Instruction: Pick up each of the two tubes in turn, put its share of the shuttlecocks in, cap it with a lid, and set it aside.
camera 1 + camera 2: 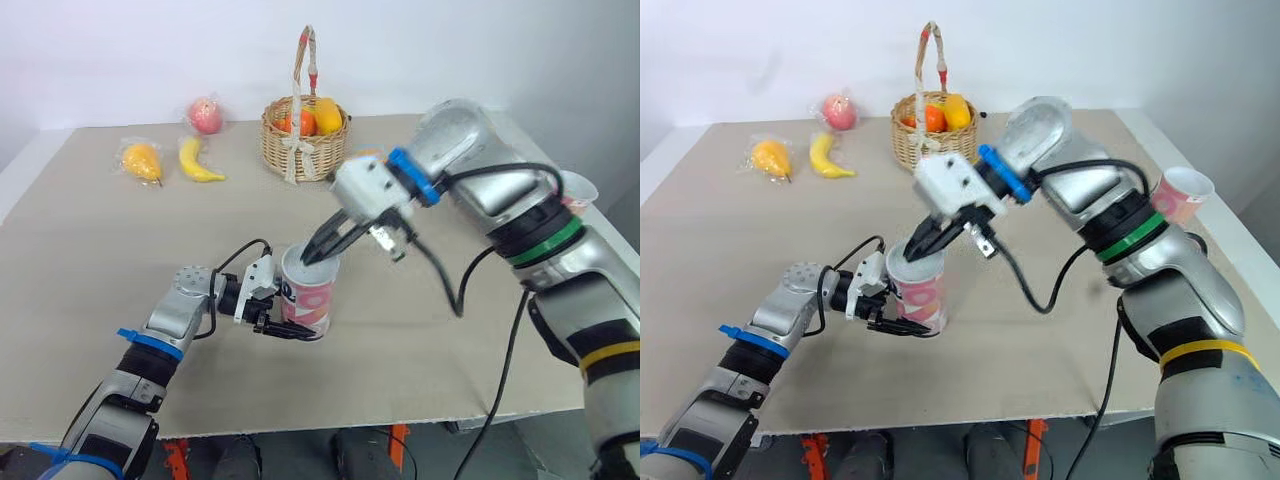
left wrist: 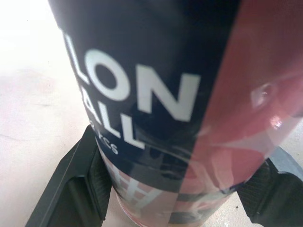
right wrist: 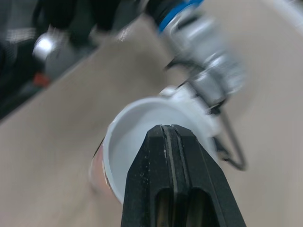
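Pink, red and navy with white lettering on the tube (image 1: 312,295) between the black left jaws, white inside; beige tabletop (image 1: 90,260); tan woven basket (image 1: 305,145) beyond the right jaws.

Tube (image 1: 308,295): wore a glossy printed wrap that caught highlights; its inside wall was smooth and white.
Table (image 1: 100,250): was a matt, smooth board.
Basket (image 1: 300,145): was rough woven wicker, with cloth on the handle.
Left gripper (image 1: 288,330): was matt black plastic.
Right gripper (image 3: 169,130): was black plastic with a slight sheen.
Yellow fruit (image 1: 142,160): lay in clear, crinkled, glossy film.
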`<move>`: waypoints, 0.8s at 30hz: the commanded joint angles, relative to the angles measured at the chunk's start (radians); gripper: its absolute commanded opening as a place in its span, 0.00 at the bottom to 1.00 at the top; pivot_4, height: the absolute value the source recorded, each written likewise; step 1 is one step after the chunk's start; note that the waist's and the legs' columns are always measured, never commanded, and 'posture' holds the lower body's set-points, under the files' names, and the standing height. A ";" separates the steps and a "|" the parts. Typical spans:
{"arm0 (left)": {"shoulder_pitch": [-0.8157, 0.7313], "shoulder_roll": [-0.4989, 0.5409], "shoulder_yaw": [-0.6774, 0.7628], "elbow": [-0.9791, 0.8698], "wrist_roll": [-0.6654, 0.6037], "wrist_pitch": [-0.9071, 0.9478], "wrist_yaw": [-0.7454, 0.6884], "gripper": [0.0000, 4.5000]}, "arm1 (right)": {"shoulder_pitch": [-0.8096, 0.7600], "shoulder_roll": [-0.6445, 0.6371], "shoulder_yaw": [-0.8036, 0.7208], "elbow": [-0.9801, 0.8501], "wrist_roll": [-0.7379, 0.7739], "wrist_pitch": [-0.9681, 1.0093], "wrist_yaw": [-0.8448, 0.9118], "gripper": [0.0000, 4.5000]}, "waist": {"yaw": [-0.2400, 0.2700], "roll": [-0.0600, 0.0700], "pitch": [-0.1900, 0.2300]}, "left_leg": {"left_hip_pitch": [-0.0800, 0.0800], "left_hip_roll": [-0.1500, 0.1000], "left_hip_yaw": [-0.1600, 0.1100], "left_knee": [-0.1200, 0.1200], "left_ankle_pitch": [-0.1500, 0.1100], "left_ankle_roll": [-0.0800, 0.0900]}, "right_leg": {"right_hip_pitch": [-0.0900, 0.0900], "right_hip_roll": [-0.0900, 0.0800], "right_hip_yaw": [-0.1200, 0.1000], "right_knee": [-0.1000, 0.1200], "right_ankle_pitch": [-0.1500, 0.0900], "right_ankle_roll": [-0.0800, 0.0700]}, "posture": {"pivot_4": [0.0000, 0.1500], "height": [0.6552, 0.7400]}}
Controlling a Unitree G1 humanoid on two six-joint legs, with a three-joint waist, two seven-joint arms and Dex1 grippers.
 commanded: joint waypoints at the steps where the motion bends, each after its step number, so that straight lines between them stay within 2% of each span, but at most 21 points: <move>1: 0.018 0.004 0.011 0.031 0.011 -0.018 0.017 0.68 | 0.014 -0.048 -0.179 -0.015 0.049 0.082 0.036 0.00 | 0.002 0.000 0.001 | 0.000 0.000 0.000 0.000 -0.001 0.001 | 0.000 0.000 0.000 0.000 -0.001 0.000 | 1.00 1.00; 3: 0.017 0.003 0.010 0.037 0.016 -0.050 0.012 0.68 | 0.056 -0.076 -0.236 -0.045 0.042 0.113 0.030 0.00 | 0.005 -0.001 0.001 | 0.000 0.000 0.000 0.000 -0.002 0.003 | 0.000 0.000 0.000 0.000 -0.002 -0.001 | 1.00 1.00; 5: 0.012 0.004 0.007 0.047 0.025 -0.075 0.012 0.84 | 0.116 -0.106 -0.282 -0.100 0.035 0.151 0.014 0.00 | 0.005 -0.001 0.001 | 0.000 0.000 0.000 0.000 -0.002 0.003 | 0.000 0.000 -0.001 0.000 -0.002 -0.001 | 1.00 1.00; 6: 0.010 0.008 0.004 0.048 0.024 -0.076 0.001 0.88 | 0.148 -0.119 -0.299 -0.131 0.028 0.162 0.009 0.00 | 0.005 -0.001 0.001 | 0.000 0.000 0.000 0.000 -0.002 0.003 | 0.000 0.000 -0.001 0.000 -0.002 -0.001 | 1.00 1.00; 7: 0.009 0.010 0.002 0.049 0.023 -0.076 -0.008 0.99 | 0.170 -0.127 -0.313 -0.153 0.021 0.172 0.007 0.00 | 0.004 0.000 0.003 | 0.000 0.000 0.000 0.000 -0.002 0.003 | 0.000 0.000 0.000 0.000 -0.002 -0.001 | 1.00 1.00; 10: 0.003 0.013 0.003 0.037 0.019 -0.071 -0.025 1.00 | 0.261 -0.156 -0.363 -0.219 0.010 0.224 -0.042 0.19 | 0.004 0.002 0.006 | -0.002 -0.001 0.000 0.000 -0.002 0.003 | -0.003 0.000 0.000 0.000 -0.001 0.000 | 1.00 1.00; 15: 0.000 0.037 0.029 0.037 0.008 -0.080 -0.040 1.00 | 0.405 -0.202 -0.458 -0.320 0.033 0.298 -0.086 0.68 | 0.012 0.003 0.007 | -0.009 -0.001 0.000 0.001 -0.002 0.003 | -0.008 0.000 -0.001 0.000 -0.002 0.000 | 1.00 1.00; 18: 0.027 0.093 0.050 -0.018 -0.026 -0.039 -0.076 1.00 | 0.469 -0.230 -0.481 -0.347 0.011 0.339 -0.102 0.98 | 0.012 0.003 0.008 | -0.012 -0.001 0.000 0.001 -0.002 0.003 | -0.011 0.000 -0.001 0.000 -0.002 0.000 | 1.00 1.00; 21: 0.075 0.175 0.067 -0.091 -0.042 -0.008 -0.102 1.00 | 0.544 -0.261 -0.460 -0.358 -0.052 0.328 -0.098 0.98 | 0.013 0.003 0.008 | -0.013 -0.001 0.000 0.001 -0.002 0.003 | -0.012 0.000 -0.001 0.000 -0.002 0.000 | 1.00 1.00; 24: 0.130 0.251 0.112 -0.148 -0.061 0.012 -0.099 1.00 | 0.624 -0.240 -0.418 -0.352 -0.155 0.275 -0.143 0.98 | 0.015 0.003 0.008 | -0.013 -0.001 0.000 0.002 -0.002 0.003 | -0.012 -0.001 -0.001 0.000 -0.003 0.000 | 1.00 1.00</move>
